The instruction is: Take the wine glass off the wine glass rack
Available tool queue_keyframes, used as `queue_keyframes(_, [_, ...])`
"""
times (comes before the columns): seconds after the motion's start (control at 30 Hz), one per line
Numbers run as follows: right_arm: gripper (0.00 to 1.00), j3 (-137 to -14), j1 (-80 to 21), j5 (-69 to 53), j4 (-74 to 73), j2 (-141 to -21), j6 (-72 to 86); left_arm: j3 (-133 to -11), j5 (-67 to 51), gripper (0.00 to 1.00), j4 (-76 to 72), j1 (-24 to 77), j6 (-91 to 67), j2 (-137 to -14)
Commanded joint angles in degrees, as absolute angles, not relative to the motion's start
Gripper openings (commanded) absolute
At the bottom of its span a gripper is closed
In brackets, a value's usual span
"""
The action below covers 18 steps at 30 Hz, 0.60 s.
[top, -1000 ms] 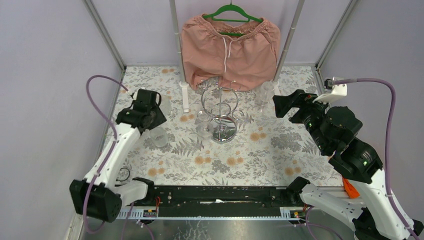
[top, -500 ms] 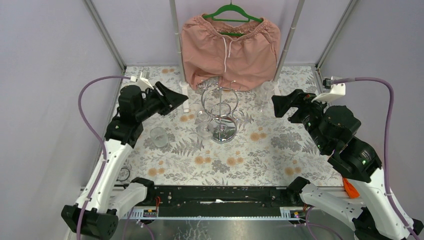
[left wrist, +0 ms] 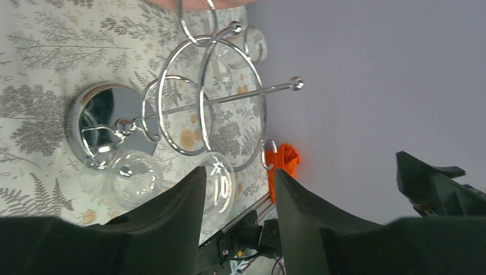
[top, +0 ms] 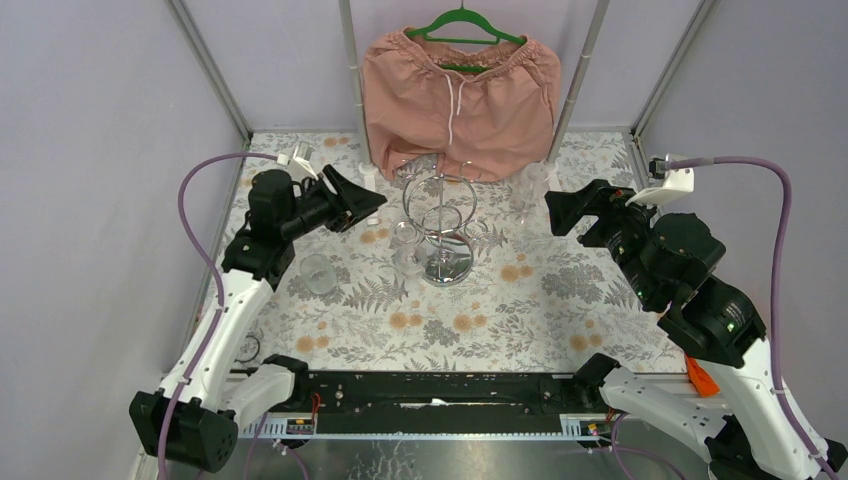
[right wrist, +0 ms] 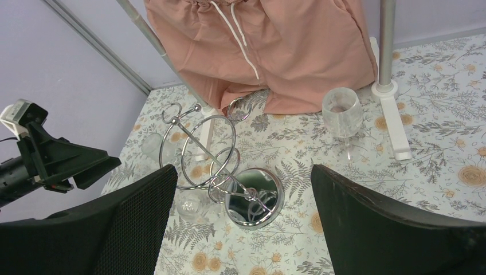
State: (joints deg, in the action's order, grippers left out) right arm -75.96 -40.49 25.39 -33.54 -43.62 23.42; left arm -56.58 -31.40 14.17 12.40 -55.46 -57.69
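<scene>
Your left gripper (top: 365, 208) hung above the table, fingers (left wrist: 172, 217) partly apart with nothing between them. Straight ahead of those fingertips stood the wine glass rack (left wrist: 172, 109), clear of them. The wine glass (left wrist: 134, 179) hung bowl-down on the side of the rack facing the left fingers, just beyond their tips and untouched (its foot seemed caught in a low ring; hard to be sure through the glare).

Your right gripper (top: 556, 212) faced the rack from the opposite side, fingers (right wrist: 378, 229) spread wide and holding nothing, with the rack well ahead of them. A second glass (right wrist: 342, 112) stood upright farther out beyond the right fingers. A third glass (top: 318, 272) stood on the floral table (top: 520, 310), below and behind the left fingers. Behind the rack hung pink shorts (top: 458, 90).
</scene>
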Motion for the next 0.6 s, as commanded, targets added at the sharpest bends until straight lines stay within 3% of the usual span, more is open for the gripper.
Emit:
queue_keyframes(0.0, [0.95, -76.6, -40.3, 25.3, -31.8, -44.0, 23.4, -54.7, -28.4, 0.54, 16.2, 12.6, -52.2, -58.4])
queue_keyframes(0.57, [0.95, -75.9, -40.3, 24.9, -31.2, -44.2, 24.0, -47.3, -26.6, 0.54, 12.8, 17.7, -54.8, -57.0])
